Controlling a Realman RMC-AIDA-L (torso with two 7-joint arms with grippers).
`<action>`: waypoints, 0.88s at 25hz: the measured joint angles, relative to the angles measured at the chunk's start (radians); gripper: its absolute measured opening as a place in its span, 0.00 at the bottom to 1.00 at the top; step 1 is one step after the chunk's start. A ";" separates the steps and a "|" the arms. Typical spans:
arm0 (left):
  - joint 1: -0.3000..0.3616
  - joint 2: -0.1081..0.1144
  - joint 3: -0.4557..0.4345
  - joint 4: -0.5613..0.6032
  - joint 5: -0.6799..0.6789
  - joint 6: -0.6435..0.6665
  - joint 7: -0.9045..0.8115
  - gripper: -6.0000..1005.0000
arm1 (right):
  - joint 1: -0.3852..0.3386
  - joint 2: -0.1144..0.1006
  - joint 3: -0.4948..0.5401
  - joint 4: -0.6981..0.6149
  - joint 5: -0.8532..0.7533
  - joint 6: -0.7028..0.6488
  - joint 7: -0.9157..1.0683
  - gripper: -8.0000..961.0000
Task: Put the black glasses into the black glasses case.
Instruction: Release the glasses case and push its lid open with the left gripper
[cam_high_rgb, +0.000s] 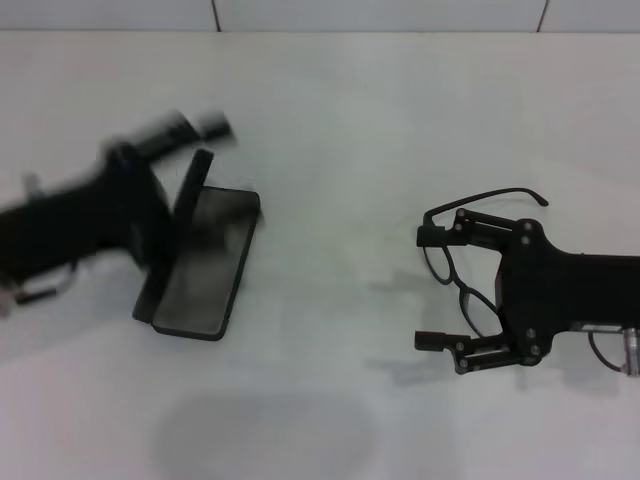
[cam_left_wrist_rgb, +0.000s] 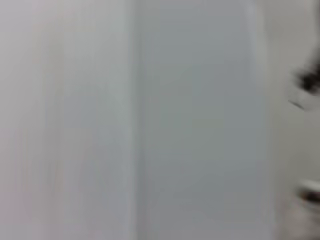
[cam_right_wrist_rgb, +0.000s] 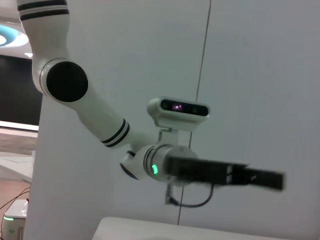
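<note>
- Right claw (cam_high_rgb: 434, 288) hovers well above the bench (cam_high_rgb: 330, 130) on the right side, with its two fingers spread wide apart.
- One finger (cam_high_rgb: 432, 236) is above the far end of the black glasses (cam_high_rgb: 458, 282) and the other finger is above the near end, so the front of the frame lies well below the gap between them.
- The fingers are high above the frame. They do not touch it, and they are not squeezed onto it.
- The black glasses lie on the right part of the bench. The long line across both lenses runs from far to near.
- One thin temple arm stretches off to the right, past the far finger.
- Left claw (cam_high_rgb: 195, 150) is on the left side, high above the black glasses case (cam_high_rgb: 205, 265). It looks smeared, but its fingers are apart.
- The black glasses case lies open on the left part of the bench, well apart from the black glasses. Its long side runs from far to near, leaning a little.
- In the right wrist view, the left arm (cam_right_wrist_rgb: 90, 107) reaches across with a white wall behind it.
</note>
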 joint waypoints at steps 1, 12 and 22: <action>-0.002 -0.003 -0.041 0.006 -0.012 -0.019 -0.049 0.88 | 0.000 0.000 0.001 0.000 0.000 0.000 0.000 0.92; -0.045 0.014 -0.093 0.516 0.468 -0.301 -0.946 0.87 | -0.007 -0.005 0.026 0.003 0.001 0.001 0.004 0.92; -0.043 -0.062 0.083 0.744 0.763 -0.291 -1.191 0.87 | -0.007 -0.003 0.029 0.002 0.000 0.017 -0.003 0.92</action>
